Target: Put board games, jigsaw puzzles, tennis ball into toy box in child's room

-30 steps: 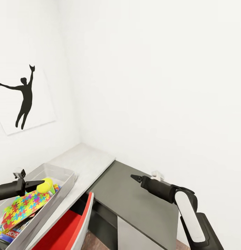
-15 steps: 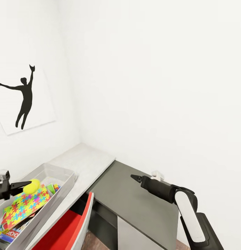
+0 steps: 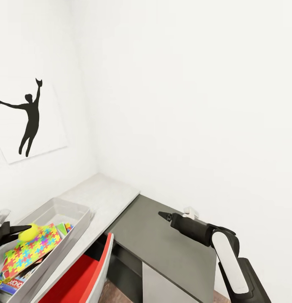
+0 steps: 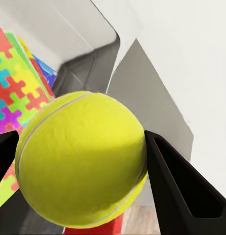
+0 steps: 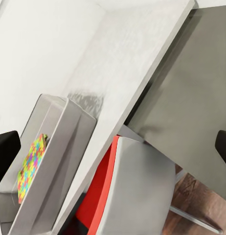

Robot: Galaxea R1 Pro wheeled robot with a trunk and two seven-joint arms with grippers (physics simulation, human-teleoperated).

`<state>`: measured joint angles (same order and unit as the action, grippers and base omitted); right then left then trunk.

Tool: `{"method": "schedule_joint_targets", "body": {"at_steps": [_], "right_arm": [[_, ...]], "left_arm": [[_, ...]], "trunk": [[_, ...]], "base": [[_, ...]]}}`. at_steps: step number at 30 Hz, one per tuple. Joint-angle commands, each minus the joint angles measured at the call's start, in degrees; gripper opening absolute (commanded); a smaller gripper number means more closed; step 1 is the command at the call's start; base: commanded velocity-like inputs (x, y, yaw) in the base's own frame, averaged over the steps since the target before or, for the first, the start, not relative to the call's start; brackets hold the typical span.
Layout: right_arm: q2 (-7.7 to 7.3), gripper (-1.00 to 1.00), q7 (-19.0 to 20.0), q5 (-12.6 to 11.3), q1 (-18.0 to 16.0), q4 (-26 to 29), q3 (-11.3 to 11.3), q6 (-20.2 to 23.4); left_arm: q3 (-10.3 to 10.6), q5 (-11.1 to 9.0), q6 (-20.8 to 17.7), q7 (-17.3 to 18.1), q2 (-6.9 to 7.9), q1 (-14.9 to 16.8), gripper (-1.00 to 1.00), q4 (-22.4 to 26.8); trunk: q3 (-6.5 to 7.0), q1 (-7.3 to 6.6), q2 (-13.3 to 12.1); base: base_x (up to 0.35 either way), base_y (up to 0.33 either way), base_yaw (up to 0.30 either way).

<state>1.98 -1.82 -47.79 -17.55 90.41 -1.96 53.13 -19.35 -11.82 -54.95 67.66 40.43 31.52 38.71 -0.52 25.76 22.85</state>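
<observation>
The step in hand is the placing of the tennis ball (image 4: 81, 159). The left hand (image 3: 14, 232) pinches the ball between its two fingers, one finger on each side, above the open toy box (image 3: 74, 209) on the table (image 3: 105, 193). A jigsaw puzzle (image 3: 30, 248) lies flat inside the box on top of a board game (image 3: 9, 284).

The next move calls for spreading the fingers so that the ball drops inside the walls; a low release is advisable, since the ball is likely to roll or bounce.

The right hand (image 3: 164, 216) hangs over the dark side unit (image 3: 162, 248), carrying nothing; its finger gap cannot be told.
</observation>
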Motion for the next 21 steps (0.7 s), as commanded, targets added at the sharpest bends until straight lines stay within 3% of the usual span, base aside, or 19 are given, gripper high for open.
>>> {"method": "schedule_joint_targets", "body": {"at_steps": [1,4,7,14,21], "right_arm": [[0.01,1.0,-0.2,-0.2,0.0,0.0,0.0,0.2],[-0.03,1.0,-0.2,-0.2,0.0,0.0,0.0,0.2],[0.01,1.0,-0.2,-0.2,0.0,0.0,0.0,0.2],[0.04,1.0,-0.2,-0.2,0.0,0.0,0.0,0.2],[0.04,1.0,-0.2,-0.2,0.0,0.0,0.0,0.2]], "left_arm": [[-0.6,0.0,-0.4,-1.4,0.0,0.0,-1.0,0.0],[-2.2,0.0,-0.8,-5.8,0.06,0.0,-1.0,0.0],[-2.9,0.0,-1.2,-11.5,1.48,0.0,-1.0,0.0],[-3.8,0.0,-1.6,-14.9,4.77,0.0,-1.0,-2.8],[-3.9,0.0,-1.6,-22.3,5.27,0.0,-1.0,-3.4]], "trunk": [[-0.06,0.03,0.1],[-0.06,0.03,0.1],[-0.06,0.03,0.1],[-0.06,0.03,0.1],[-0.06,0.03,0.1]], "base": [[0.0,0.0,0.0],[0.0,0.0,0.0],[0.0,0.0,0.0],[0.0,0.0,0.0],[0.0,0.0,0.0]]}}
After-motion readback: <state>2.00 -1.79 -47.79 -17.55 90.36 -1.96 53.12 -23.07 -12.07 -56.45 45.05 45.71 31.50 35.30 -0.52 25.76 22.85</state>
